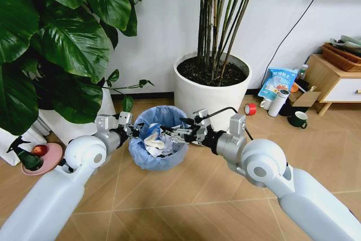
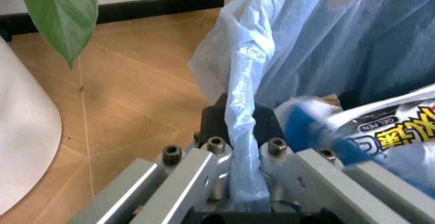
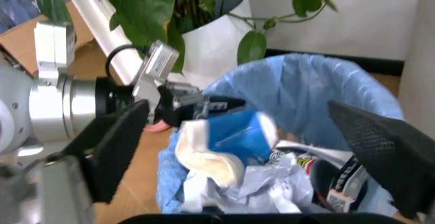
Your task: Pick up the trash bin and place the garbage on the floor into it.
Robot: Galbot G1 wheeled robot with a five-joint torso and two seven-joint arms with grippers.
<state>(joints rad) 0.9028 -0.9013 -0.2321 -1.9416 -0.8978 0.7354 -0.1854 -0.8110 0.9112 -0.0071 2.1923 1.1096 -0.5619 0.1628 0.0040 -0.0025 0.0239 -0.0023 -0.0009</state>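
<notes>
Two white forearms are filling the lower head view, both reaching forward to the trash bin (image 1: 158, 139), which is standing on the floor (image 1: 186, 190) in front of the big white plant pot (image 1: 211, 91). Left hand (image 1: 131, 129) is gripping the bin's near-left rim: in the left wrist view its fingers (image 2: 275, 150) are closing on a fold of the light blue bag (image 2: 245, 132) and the dark rim beneath it, so it is clenched on the bin. Right hand (image 1: 179, 135) is hovering just over the opposite side of the opening; the right wrist view shows its two dark fingers (image 3: 119, 150) spread wide apart, released and holding nothing. Garbage (image 3: 235, 155) is already lying inside the bin: a crushed blue-and-white can on top, crumpled white paper (image 3: 265, 191) under it, and a printed wrapper beside them.

Judged from this, the step in hand is a drop just being completed over the bin. To do it well, the left hand should be keeping the rim level and steady so the liner is not pulled off, while the right hand is lifting straight up, clear of the bag's loose edge, before swinging away.
</notes>
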